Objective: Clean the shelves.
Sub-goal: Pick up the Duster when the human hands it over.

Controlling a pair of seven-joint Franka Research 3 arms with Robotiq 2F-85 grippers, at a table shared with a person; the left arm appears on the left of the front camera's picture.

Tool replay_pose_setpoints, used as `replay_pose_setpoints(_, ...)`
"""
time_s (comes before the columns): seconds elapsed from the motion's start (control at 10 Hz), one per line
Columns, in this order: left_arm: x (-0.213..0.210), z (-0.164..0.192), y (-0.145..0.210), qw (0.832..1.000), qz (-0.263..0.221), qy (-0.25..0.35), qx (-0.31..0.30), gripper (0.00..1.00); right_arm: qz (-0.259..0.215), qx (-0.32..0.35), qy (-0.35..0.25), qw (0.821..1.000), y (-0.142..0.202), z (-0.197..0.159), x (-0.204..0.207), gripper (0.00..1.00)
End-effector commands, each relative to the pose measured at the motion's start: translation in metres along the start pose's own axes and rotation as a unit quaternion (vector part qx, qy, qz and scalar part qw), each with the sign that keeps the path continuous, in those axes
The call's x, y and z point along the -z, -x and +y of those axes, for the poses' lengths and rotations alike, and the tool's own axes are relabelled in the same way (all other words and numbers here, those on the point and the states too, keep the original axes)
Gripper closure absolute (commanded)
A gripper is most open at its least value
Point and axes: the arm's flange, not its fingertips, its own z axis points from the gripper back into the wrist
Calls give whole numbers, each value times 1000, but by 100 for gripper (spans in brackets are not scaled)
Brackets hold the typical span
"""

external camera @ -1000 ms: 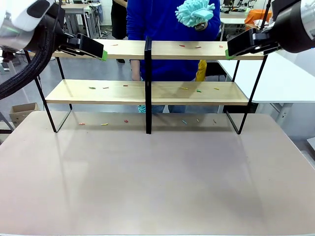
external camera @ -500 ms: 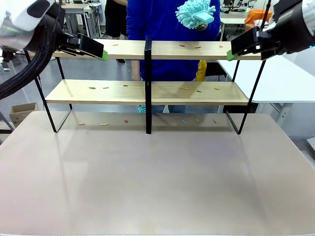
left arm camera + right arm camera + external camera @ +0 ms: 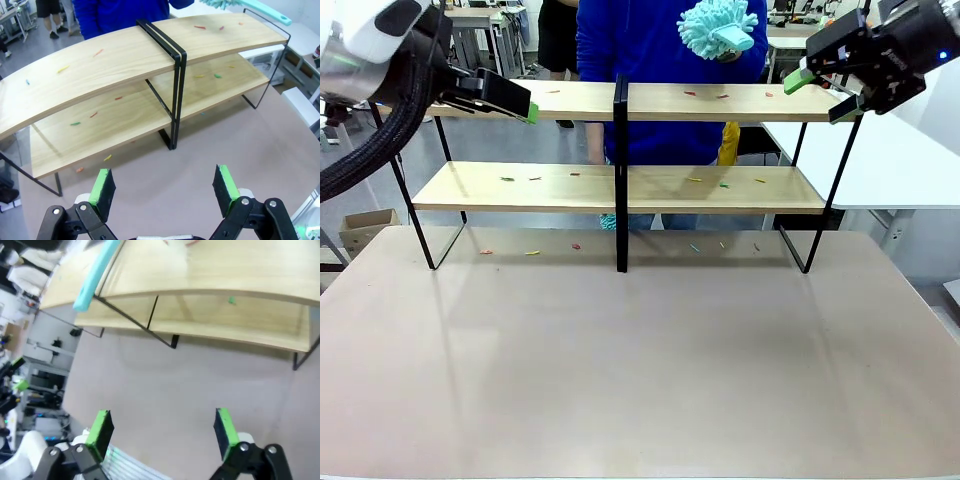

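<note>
The shelves (image 3: 590,101) stand across the far half of the tabletop, two light wooden boards on a black frame with a centre post. Small coloured scraps (image 3: 695,180) lie on both boards. My left gripper (image 3: 525,106) hovers open by the top board's left end. My right gripper (image 3: 819,97) is open and tilted at the top board's right end. A person in blue behind the rack holds a teal fluffy duster (image 3: 718,27) above the top board. The left wrist view looks down on the shelves (image 3: 125,55) past my open left gripper (image 3: 164,185). The right wrist view has the shelves (image 3: 225,270) and the duster's teal handle (image 3: 95,277) beyond my open right gripper (image 3: 162,432).
The beige tabletop (image 3: 640,360) is bare in front of the rack, with a few scraps (image 3: 575,246) under the lower board. A white table (image 3: 910,160) stands at the right. A cardboard box (image 3: 365,225) sits on the floor at the left.
My right gripper has shifted sideways and rolled, so its fingers now stand one above the other. The left arm and the duster have barely moved.
</note>
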Motion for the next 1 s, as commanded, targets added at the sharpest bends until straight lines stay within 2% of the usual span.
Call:
replay_pose_setpoints(0.0, 0, 0, 0, 1000, -1, 0, 0, 0, 2, -2, -112, 994, -18, -4, 15, 0)
replay_pose_setpoints(0.2, 0, 0, 0, 1000, -1, 0, 0, 0, 1, 83, -201, 976, -75, -22, 29, 0)
replay_pose_setpoints(0.4, 0, 0, 0, 1000, -1, 0, 0, 0, -21, 151, -235, 960, -117, -25, 53, 0)
replay_pose_setpoints(0.6, 0, 0, 0, 1000, -1, 0, 0, 0, -15, 187, -251, 950, -138, -27, 88, 0)
replay_pose_setpoints(0.7, 0, 0, 0, 1000, -1, 0, 0, 0, -16, 196, -231, 953, -145, -29, 105, 0)
replay_pose_setpoints(0.9, 0, 0, 0, 1000, -1, 0, 0, 0, -23, 198, -234, 952, -147, -31, 111, 0)
